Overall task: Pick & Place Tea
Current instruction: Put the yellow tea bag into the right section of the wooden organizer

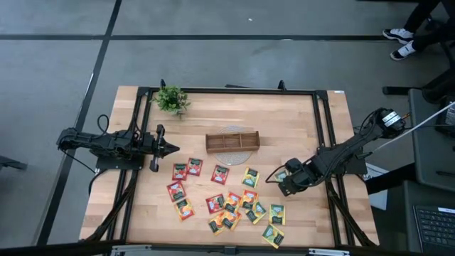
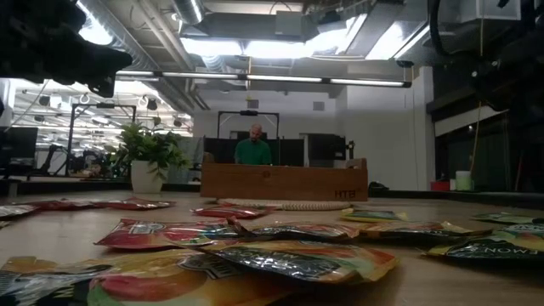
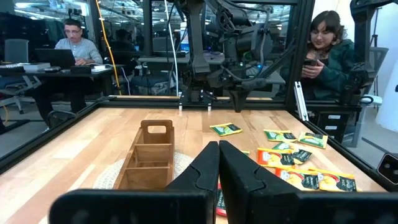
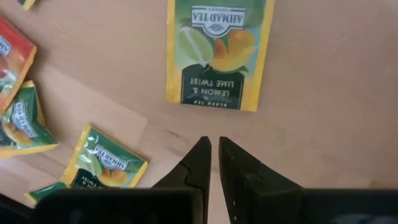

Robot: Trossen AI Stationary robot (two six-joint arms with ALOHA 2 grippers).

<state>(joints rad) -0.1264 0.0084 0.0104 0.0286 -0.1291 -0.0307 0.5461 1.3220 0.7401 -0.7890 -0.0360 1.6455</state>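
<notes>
I see the tea sachets [image 1: 227,203] scattered flat over the near half of the wooden table [image 1: 298,121], just in front of the three-compartment tray [image 1: 232,141]. My right gripper [image 1: 284,186] hovers beside a yellow-green sachet [image 4: 217,53], fingers nearly pressed together, pinching nothing. My left gripper [image 1: 173,148] waits pressed together at the left. A potted plant [image 1: 171,99] marks the far corner. Beyond, people sit at desks.
</notes>
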